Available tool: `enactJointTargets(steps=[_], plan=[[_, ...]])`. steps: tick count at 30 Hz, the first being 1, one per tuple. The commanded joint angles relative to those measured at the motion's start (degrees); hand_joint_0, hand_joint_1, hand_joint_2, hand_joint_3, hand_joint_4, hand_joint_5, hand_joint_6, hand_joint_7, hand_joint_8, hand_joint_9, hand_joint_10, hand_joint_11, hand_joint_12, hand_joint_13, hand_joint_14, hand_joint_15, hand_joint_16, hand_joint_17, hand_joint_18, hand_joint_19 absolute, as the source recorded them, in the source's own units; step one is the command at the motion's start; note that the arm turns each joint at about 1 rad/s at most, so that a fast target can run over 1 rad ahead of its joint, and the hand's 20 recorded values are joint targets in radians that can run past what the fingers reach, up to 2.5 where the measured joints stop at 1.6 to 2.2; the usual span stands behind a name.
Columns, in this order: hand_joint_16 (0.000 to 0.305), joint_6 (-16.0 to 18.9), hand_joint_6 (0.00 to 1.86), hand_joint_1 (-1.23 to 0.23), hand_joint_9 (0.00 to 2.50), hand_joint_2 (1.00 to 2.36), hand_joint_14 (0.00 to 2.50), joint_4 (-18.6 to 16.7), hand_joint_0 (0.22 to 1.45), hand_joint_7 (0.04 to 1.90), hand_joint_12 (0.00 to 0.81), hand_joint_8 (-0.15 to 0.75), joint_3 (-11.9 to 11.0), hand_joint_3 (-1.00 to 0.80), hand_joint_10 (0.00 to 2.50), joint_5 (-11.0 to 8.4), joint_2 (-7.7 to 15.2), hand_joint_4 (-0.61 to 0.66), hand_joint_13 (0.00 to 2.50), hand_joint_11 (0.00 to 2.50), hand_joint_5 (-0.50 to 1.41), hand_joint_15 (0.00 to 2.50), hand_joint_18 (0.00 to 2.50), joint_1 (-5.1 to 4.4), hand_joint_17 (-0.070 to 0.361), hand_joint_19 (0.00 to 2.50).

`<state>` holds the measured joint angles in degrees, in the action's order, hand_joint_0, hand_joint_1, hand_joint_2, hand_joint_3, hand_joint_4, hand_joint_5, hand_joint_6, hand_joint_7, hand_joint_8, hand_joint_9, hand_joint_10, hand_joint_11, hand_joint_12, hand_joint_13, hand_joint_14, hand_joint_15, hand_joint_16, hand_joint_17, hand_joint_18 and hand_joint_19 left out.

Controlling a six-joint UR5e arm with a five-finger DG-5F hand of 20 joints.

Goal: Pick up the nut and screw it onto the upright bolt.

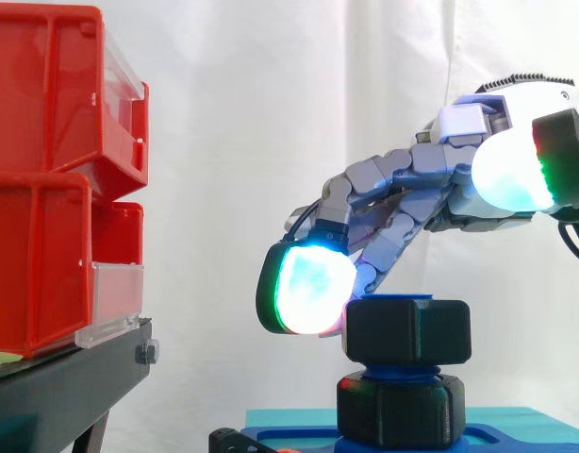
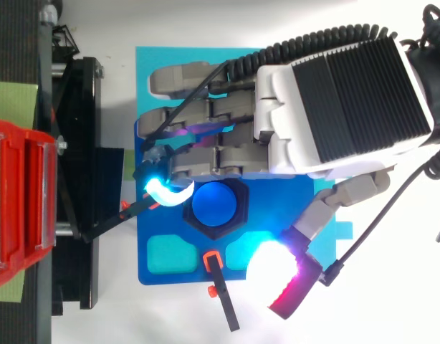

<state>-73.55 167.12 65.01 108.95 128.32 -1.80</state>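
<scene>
A black hexagonal nut [image 1: 407,330] sits on top of the upright blue bolt [image 2: 215,203], above a second black nut-shaped collar [image 1: 401,408] at the bolt's foot. My hand [image 1: 412,189] reaches in from the right and slopes down over the nut. Its fingers are bent downward, and one glowing cyan fingertip [image 1: 308,288] rests against the nut's left side. The thumb pad [image 1: 511,170] glows white and stays raised, well off the nut. In the top view the hand [image 2: 335,107] covers the back of the blue base plate [image 2: 152,236].
Red bins [image 1: 44,170] are stacked on a black stand [image 1: 63,387] at the left. A teal mat [image 1: 289,420] lies under the base plate. A black lever with orange tips [image 2: 223,301] sticks out at the plate's front edge.
</scene>
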Motion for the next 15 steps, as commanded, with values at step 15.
enactJointTargets(steps=[15], plan=[[0.017,-1.68,0.50,-0.23,0.92,1.00,0.00,2.59,0.51,1.42,0.207,0.295,0.03,-0.50,0.00,3.28,-0.09,0.23,0.46,0.00,0.01,0.00,0.11,2.94,0.037,0.00]])
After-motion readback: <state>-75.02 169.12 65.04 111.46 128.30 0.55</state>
